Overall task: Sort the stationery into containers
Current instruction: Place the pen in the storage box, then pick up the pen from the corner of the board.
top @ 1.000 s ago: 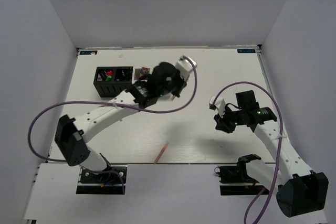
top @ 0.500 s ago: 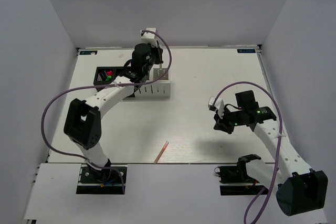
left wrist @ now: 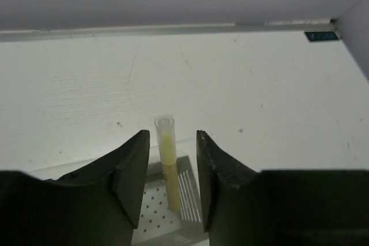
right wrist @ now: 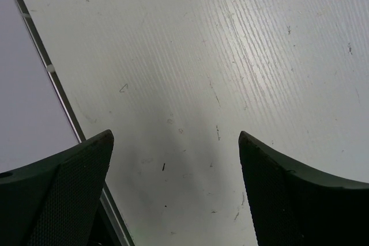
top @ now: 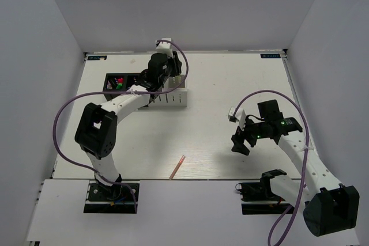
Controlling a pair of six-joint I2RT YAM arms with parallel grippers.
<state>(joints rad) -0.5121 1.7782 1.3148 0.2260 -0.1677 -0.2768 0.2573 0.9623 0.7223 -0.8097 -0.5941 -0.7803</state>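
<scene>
**Left pincer parted around a tube in a white container; right pincer wide over bare worktop**

The left arm reaches to the far left of the worktop (top: 230,84), where the row of perforated containers stands. Its pincer (left wrist: 172,135) hangs over a white container (top: 173,97), with the fingers apart. A clear tube (left wrist: 164,139) with a yellow stick inside stands upright between them. A thin gap shows on each side of the tube, so neither finger touches it. The tube's lower end rests inside the white container, against its dotted wall.

At the left end of the row, a black container (top: 117,83) holds items with pink and green caps. A second black container (top: 136,79) sits just beside it on the right, partly hidden by the arm.

One thin orange stick (top: 177,167) lies loose on the worktop near the near edge, between the two arm bases and well apart from the containers.

The right pincer (right wrist: 174,139) hovers over bare worktop on the right side. Its fingers are spread wide and nothing is between them.
</scene>
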